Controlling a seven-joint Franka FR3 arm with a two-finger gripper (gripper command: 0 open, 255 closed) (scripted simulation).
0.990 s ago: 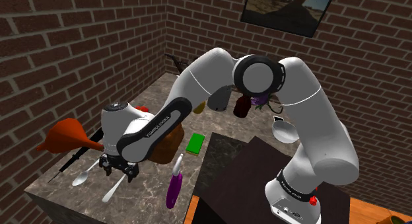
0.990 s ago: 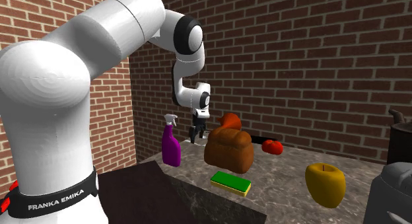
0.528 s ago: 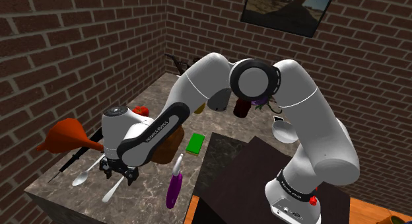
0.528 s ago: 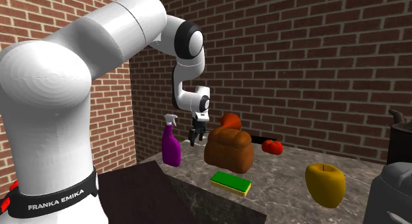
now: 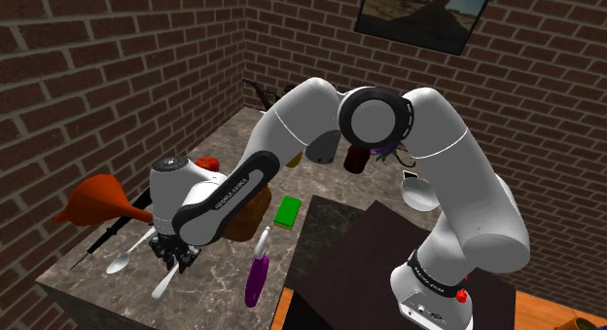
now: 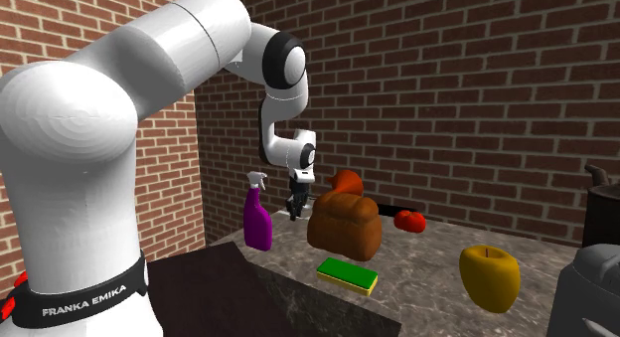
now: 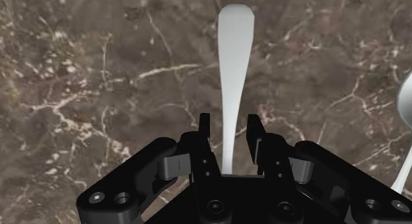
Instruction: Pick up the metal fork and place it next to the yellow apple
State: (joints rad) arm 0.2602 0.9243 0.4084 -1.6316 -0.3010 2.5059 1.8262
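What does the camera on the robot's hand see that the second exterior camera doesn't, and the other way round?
The wrist view adds: the pale fork lying flat, its handle between the fingers of the gripper, which stand apart and do not touch it, and a spoon beside it.
The second exterior view adds: the yellow apple, a brown loaf, a green sponge, a purple spray bottle, a small red thing and the brick wall.
Both share: the black gripper and the brown marbled counter.

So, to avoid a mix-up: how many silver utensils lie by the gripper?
2: the fork between the open fingers, untouched, and a spoon beside it. The arm may hide others.
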